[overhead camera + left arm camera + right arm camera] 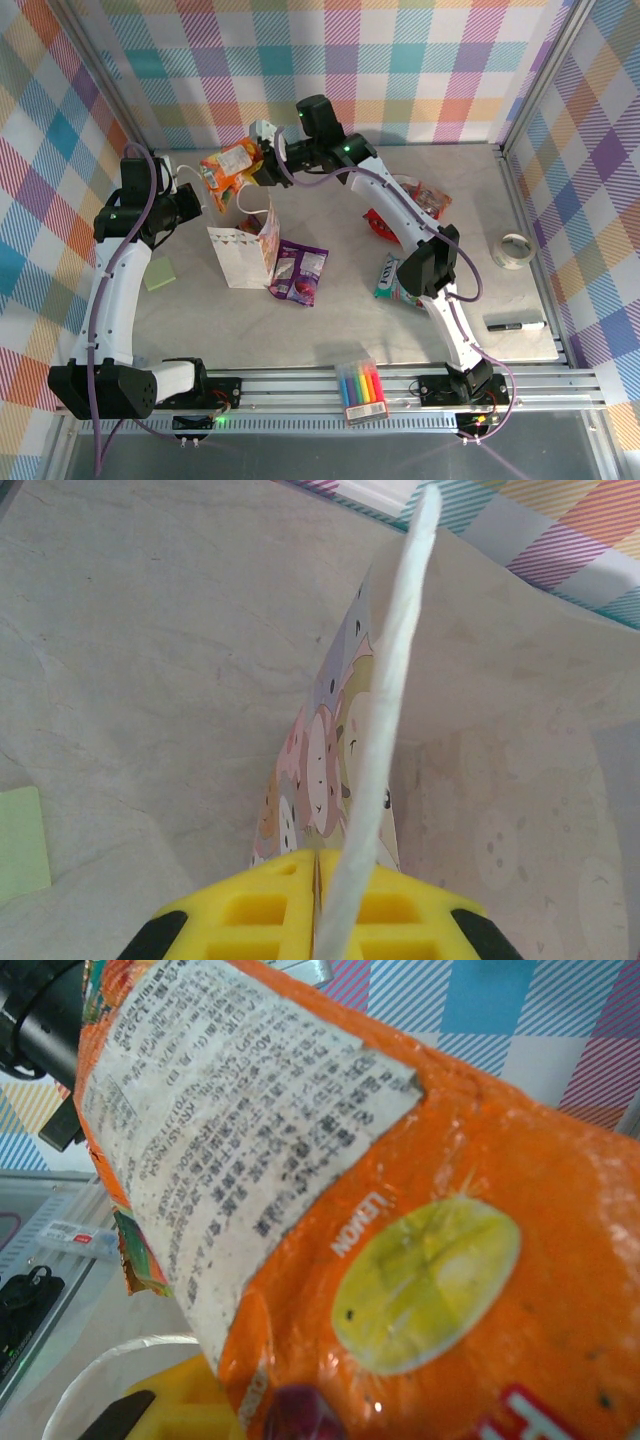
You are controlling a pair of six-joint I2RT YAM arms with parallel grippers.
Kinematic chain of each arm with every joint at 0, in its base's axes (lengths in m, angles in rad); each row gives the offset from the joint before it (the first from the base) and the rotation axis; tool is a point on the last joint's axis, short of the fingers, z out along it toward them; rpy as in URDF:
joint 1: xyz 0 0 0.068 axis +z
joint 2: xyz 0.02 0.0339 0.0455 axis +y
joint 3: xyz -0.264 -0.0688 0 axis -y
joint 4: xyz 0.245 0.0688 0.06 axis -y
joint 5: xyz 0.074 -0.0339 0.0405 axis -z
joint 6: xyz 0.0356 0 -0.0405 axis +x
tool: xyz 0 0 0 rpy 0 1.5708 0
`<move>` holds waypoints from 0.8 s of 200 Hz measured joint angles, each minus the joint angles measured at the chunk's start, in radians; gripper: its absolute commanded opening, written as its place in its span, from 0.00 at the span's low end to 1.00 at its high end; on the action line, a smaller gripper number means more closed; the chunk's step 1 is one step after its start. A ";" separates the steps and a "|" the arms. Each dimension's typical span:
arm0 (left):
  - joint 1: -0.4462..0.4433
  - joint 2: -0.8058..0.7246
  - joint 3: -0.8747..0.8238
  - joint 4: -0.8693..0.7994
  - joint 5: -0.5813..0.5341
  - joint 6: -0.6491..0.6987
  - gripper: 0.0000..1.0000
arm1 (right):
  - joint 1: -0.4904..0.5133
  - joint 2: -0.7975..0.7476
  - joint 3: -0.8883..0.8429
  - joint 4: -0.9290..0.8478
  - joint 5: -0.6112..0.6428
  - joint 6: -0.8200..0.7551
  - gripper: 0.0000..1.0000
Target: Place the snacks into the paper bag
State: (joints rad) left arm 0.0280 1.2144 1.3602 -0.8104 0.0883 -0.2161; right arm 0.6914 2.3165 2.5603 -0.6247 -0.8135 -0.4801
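Observation:
The paper bag [240, 255] stands upright left of the table's middle, its mouth facing up. My left gripper [204, 208] is shut on the bag's white cord handle. In the left wrist view the yellow fingertips [260, 905] meet on the white cord handle, and the printed paper bag [320, 760] is beyond them. My right gripper [263, 160] is shut on an orange snack packet [228, 165], held in the air just behind the bag. That orange packet [450, 1260] hides most of the right fingers [175, 1405]. A purple packet [298, 272], a teal-and-white packet [392, 280] and a red packet [428, 198] lie on the table.
A pack of coloured marker pens [362, 390] rests on the front rail. A tape roll [514, 250] and a black marker [515, 325] lie at the right. A green sticky note [159, 275] sits left of the bag. Checked walls enclose the table.

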 measured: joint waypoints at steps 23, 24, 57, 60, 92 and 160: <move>0.000 0.000 0.000 0.000 0.000 0.000 0.10 | 0.000 0.000 0.000 -0.028 0.000 -0.033 0.21; 0.000 0.000 0.000 0.000 0.000 0.000 0.10 | 0.000 0.000 0.000 -0.029 0.000 -0.035 0.21; 0.000 0.000 0.000 0.000 0.000 0.000 0.10 | 0.000 0.000 0.000 -0.054 0.005 -0.074 0.21; 0.000 0.000 0.000 0.000 0.000 0.000 0.10 | 0.000 0.000 0.000 -0.055 0.007 -0.076 0.21; 0.000 0.000 0.000 0.000 0.000 0.000 0.10 | 0.001 0.000 0.000 -0.072 0.018 -0.105 0.22; 0.000 -0.007 0.000 0.000 0.000 0.000 0.10 | 0.010 0.000 0.000 -0.104 0.046 -0.155 0.25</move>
State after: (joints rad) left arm 0.0280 1.2076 1.3602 -0.8104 0.0883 -0.2161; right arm 0.7017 2.3161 2.5599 -0.7288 -0.7673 -0.6353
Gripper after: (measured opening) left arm 0.096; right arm 0.246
